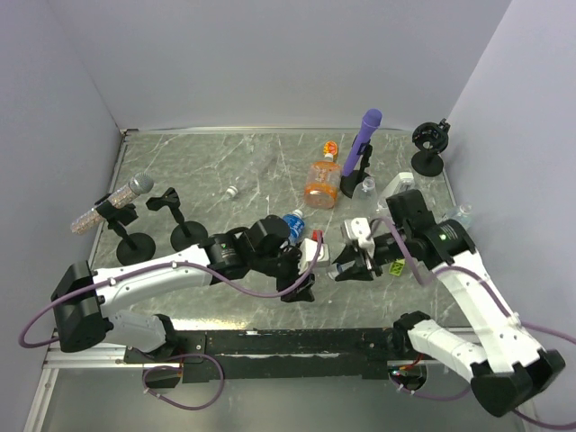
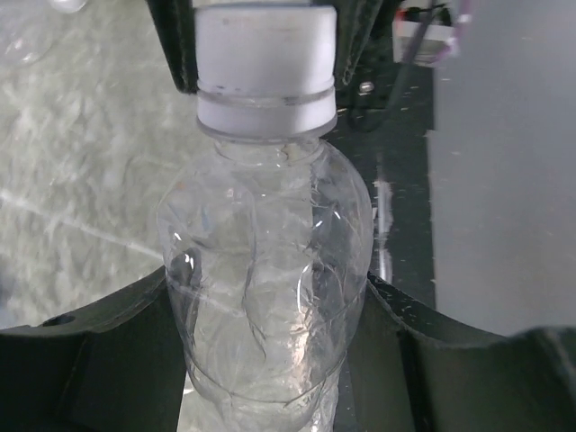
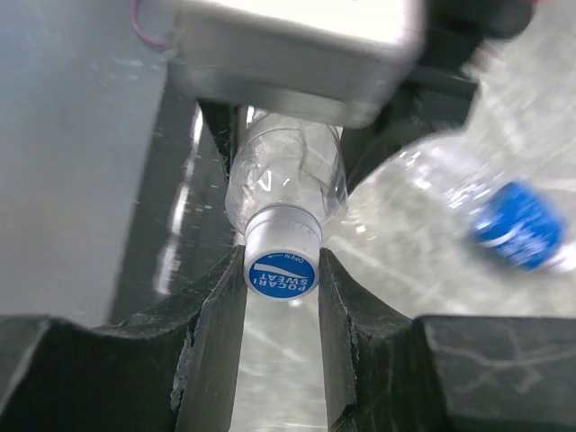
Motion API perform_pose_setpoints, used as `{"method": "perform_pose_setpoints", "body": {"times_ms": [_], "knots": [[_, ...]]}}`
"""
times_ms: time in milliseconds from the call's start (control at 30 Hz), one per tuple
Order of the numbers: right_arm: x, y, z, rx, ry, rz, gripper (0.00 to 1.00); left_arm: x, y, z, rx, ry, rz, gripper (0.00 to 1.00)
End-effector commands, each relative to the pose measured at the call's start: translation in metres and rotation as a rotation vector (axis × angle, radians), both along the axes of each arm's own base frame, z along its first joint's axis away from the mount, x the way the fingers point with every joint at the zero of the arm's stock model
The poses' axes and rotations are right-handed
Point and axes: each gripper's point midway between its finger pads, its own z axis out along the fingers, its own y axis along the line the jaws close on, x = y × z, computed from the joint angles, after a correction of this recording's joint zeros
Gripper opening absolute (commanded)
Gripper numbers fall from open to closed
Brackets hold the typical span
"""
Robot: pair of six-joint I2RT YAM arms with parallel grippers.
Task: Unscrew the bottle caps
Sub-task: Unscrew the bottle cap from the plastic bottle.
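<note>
A small clear bottle [image 2: 265,270] is held level between my two grippers. My left gripper [image 2: 270,360] is shut on its crumpled body, one finger on each side. Its white cap [image 2: 265,72] points away, toward the right gripper. In the right wrist view my right gripper [image 3: 282,281] is shut on that cap [image 3: 282,261], which has a blue printed top, with the bottle's neck [image 3: 288,171] behind it. In the top view the left gripper [image 1: 306,274] and the right gripper [image 1: 349,263] meet near the table's front middle. The held bottle is mostly hidden there.
A blue-labelled bottle [image 1: 292,221] lies just behind the left gripper and shows in the right wrist view [image 3: 517,225]. An orange bottle [image 1: 321,183], a purple stick [image 1: 364,135] and clear bottles [image 1: 364,185] stand behind. Black stands [image 1: 184,229] are at left. A yellow-green block [image 1: 396,267] is under the right arm.
</note>
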Motion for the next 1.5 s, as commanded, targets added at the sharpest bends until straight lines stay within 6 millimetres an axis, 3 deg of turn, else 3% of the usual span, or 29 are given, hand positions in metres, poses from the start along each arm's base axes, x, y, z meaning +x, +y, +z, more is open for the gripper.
{"method": "perform_pose_setpoints", "body": {"times_ms": [0, 67, 100, 167, 233, 367, 433, 600, 1033, 1233, 1333, 1467], "knots": [[0.009, 0.004, 0.012, 0.041, -0.256, 0.103, 0.00, -0.011, -0.002, 0.020, -0.035, 0.043, -0.107, 0.23], [0.014, 0.006, 0.012, 0.019, -0.176, 0.073, 0.03, -0.003, -0.002, 0.020, -0.023, 0.018, -0.070, 0.23], [0.018, 0.007, 0.013, 0.013, -0.131, 0.037, 0.11, 0.002, -0.002, 0.021, -0.023, 0.000, -0.047, 0.23], [0.027, 0.009, 0.017, -0.006, -0.041, -0.062, 0.47, 0.014, 0.000, 0.021, -0.010, -0.033, 0.022, 0.23], [0.033, 0.006, 0.026, -0.021, 0.045, -0.160, 0.70, 0.025, 0.004, 0.022, 0.002, -0.061, 0.102, 0.22], [0.023, -0.001, 0.058, 0.084, 0.271, -0.247, 0.80, 0.038, 0.012, 0.027, 0.016, -0.158, 0.280, 0.22], [0.023, -0.003, 0.061, 0.113, 0.382, -0.301, 0.81, 0.042, 0.014, 0.030, 0.031, -0.209, 0.355, 0.22], [0.039, -0.003, 0.040, 0.095, 0.646, -0.475, 0.81, 0.048, 0.014, 0.034, 0.046, -0.262, 0.521, 0.23], [0.047, 0.008, 0.019, 0.018, 0.733, -0.476, 0.73, 0.045, -0.001, 0.027, 0.044, -0.243, 0.589, 0.23], [0.045, 0.012, 0.018, 0.011, 0.732, -0.445, 0.52, 0.043, -0.006, 0.027, 0.039, -0.238, 0.575, 0.24], [0.046, 0.013, 0.021, 0.021, 0.705, -0.432, 0.28, 0.042, -0.007, 0.026, 0.044, -0.243, 0.558, 0.24], [0.039, 0.011, 0.025, 0.027, 0.607, -0.353, 0.12, 0.033, -0.007, 0.030, 0.009, -0.235, 0.492, 0.24]]}}
